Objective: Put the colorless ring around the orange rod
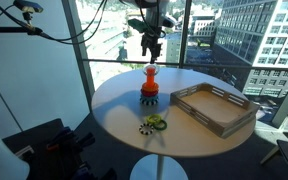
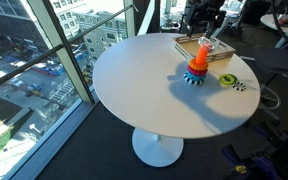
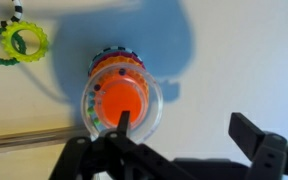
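Looking straight down through the wrist view, the orange rod is left of centre under me, standing upright so its long axis points right up at the camera, and the colorless ring shows as a pale glassy halo all the way round it: ring around rod, not beside it. The gripper is spread wide with nothing between the fingers. One fingertip hangs over the near edge of the rod's top, and the other sits well off to the side over bare table. So the ring lies under and just ahead of that one finger, off-centre from the middle of my grasp. The ring hasn't slid down onto the coloured stack at the foot but is perched high on the rod. In an exterior view there's a pale patch at the rod's top, and that's the ring. The way out, I reckon, is straight up along the rod's axis, because any sideways drift puts that near finger into the rod. The green ring lies well apart near the table's edge, and the tray stands off to the side, neither in my way
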You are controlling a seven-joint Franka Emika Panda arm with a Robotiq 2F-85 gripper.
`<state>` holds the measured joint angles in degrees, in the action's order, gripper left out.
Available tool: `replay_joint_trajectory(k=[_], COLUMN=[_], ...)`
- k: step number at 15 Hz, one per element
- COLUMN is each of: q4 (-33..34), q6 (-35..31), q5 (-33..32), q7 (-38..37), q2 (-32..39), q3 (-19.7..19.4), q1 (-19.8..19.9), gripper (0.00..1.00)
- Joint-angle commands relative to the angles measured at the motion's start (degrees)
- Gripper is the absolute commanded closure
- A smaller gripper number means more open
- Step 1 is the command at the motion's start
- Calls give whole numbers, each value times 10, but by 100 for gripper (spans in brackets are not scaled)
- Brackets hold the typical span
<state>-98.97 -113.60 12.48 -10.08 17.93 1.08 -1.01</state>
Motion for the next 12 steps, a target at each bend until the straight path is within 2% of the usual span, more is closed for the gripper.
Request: replay_joint_trajectory(k=[1, 12], q4=[-2, -11], q6=[6, -26], q5=[20, 20], q7=[4, 4], q2=[-4, -2], q3=[4, 5], q1=[3, -1], gripper=[0, 0])
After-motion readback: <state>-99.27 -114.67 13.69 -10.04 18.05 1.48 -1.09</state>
